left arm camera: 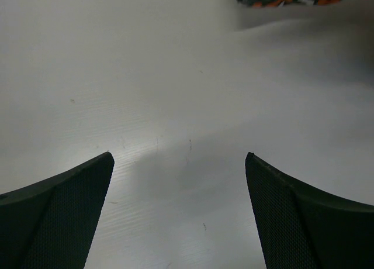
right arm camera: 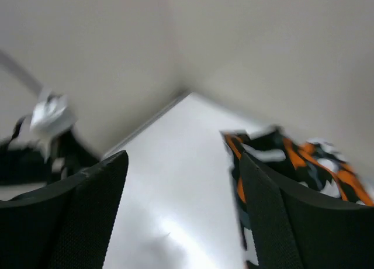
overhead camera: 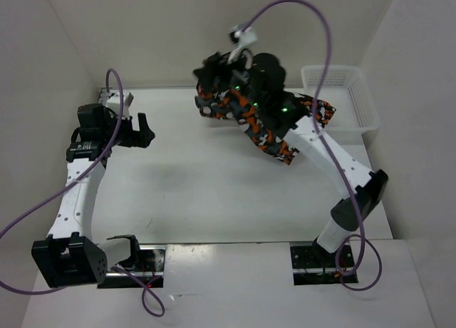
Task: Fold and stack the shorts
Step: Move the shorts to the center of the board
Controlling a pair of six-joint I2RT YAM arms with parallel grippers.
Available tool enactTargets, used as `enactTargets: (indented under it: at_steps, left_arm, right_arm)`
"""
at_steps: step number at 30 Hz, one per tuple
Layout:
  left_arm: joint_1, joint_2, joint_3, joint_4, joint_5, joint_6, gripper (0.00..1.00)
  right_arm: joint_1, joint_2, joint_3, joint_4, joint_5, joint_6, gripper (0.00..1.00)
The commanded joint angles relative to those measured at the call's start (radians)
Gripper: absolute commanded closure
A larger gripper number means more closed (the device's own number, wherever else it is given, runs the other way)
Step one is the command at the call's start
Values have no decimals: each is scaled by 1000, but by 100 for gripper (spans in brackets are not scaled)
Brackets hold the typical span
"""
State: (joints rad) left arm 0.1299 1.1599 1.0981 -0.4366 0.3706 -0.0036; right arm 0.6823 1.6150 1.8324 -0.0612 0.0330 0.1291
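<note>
Our left gripper (left arm camera: 179, 159) is spread wide, holding nothing, and our right gripper is still opening; we should smooth the shorts (overhead camera: 271, 144) flat before folding.

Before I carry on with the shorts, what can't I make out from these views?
- Top view: the right arm covers the middle of the shorts; how they are folded, and how many pairs, is hidden.
- Left wrist view: only a sliver of the shorts, cut off by the top edge.
- Right wrist view: blurred; whether the cloth touches the right fingers is unclear.
- Top view: the inside of the basket is too small to read.
</note>
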Motion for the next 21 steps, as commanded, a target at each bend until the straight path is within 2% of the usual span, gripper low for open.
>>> enactTargets:
  at_steps: [1,2,5,9,13,14,17,18,21]
  left_arm:
    - [34,-14,26,-50,-8,4,0]
    - [43,-5,26,-71,-18,4,0]
    - [43,-5,26,-116,-18,4,0]
    - [43,9,-38,-125,26,4,0]
    - [11,72,-80,-125,73,4,0]
    - [-9,83,-96,-125,73,4,0]
    - [-24,135,-109,-84,64,4,0]
    - [-36,161,-109,-71,53,4,0]
    - [-46,225,-109,-2,25,4,0]
  right_arm:
    - [112,121,26,-193,-228,32,16]
    - [112,134,27,-221,-266,41,7]
    - [112,93,-82,-206,-269,66,7]
    - [36,-7,-246,-218,-258,24,7]
    - [-137,-104,-415,-270,-272,24,23]
    - [-180,-130,-483,-285,-236,35,35]
    - [-376,-150,-599,-354,-223,70,48]
    - [-420,-164,-625,-365,-223,70,55]
    - [-512,-200,-725,-385,-191,2,62]
